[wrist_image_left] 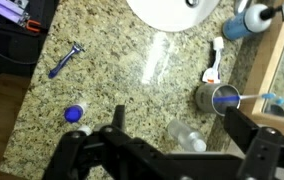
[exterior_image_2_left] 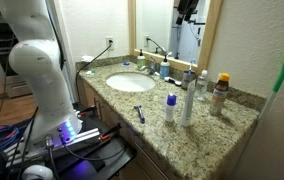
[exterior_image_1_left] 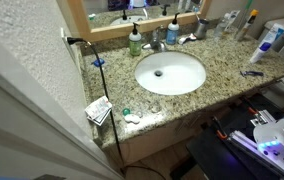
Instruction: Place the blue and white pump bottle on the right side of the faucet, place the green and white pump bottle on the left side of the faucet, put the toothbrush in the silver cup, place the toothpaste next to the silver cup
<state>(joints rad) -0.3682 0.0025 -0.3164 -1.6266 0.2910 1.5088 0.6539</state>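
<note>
Holds the claw released and empty near the silver cup. Looks down on the toothbrush in that cup, toothpaste just beside.

Setting was a home bathroom: speckled granite vanity top with oval white basin, chrome faucet, wood-framed mirror, toiletry bottles; blue item was possibly a razor.

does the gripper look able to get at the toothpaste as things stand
Probably yes: the gripper is open above the counter, and the toothpaste lies uncovered on it. The silver cup right by its end may crowd one finger.
</note>
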